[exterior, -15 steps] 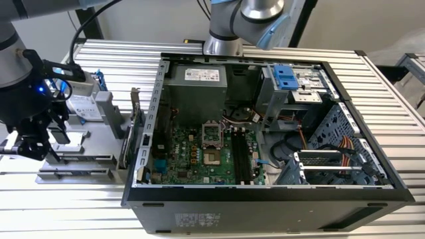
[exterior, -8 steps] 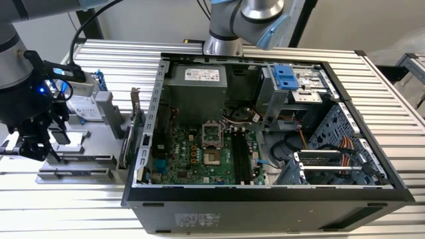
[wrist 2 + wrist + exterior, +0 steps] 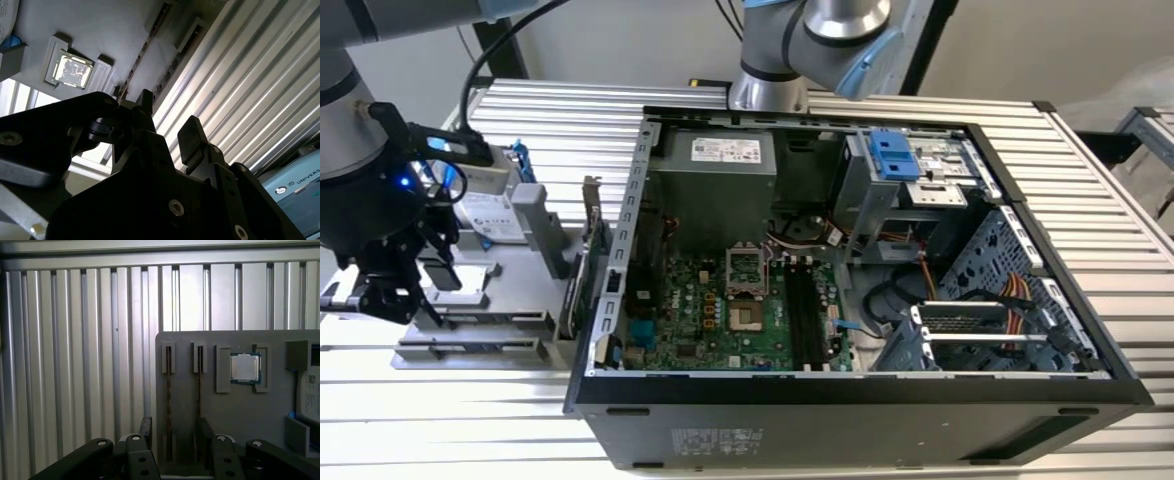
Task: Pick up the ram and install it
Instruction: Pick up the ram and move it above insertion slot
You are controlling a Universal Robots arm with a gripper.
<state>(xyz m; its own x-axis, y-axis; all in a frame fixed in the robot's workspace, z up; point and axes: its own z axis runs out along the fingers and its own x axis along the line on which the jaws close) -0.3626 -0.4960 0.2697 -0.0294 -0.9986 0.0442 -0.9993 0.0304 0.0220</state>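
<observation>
Alignment matters — our fingers (image 3: 204, 432) hang open and empty over the ram (image 3: 169, 400) standing in its grey holder (image 3: 240, 410); we should centre them.

ram (image 3: 169, 390): edge-on in the first wrist view, so chips and label cannot be told; its near end shows between the open fingers.
hard drive (image 3: 310, 390): sliced off by the picture's edge in the first wrist view.
tray (image 3: 507, 300): partly covered by the arm (image 3: 367, 170) in the exterior view.
arm: upper part runs off the exterior view's left.
</observation>
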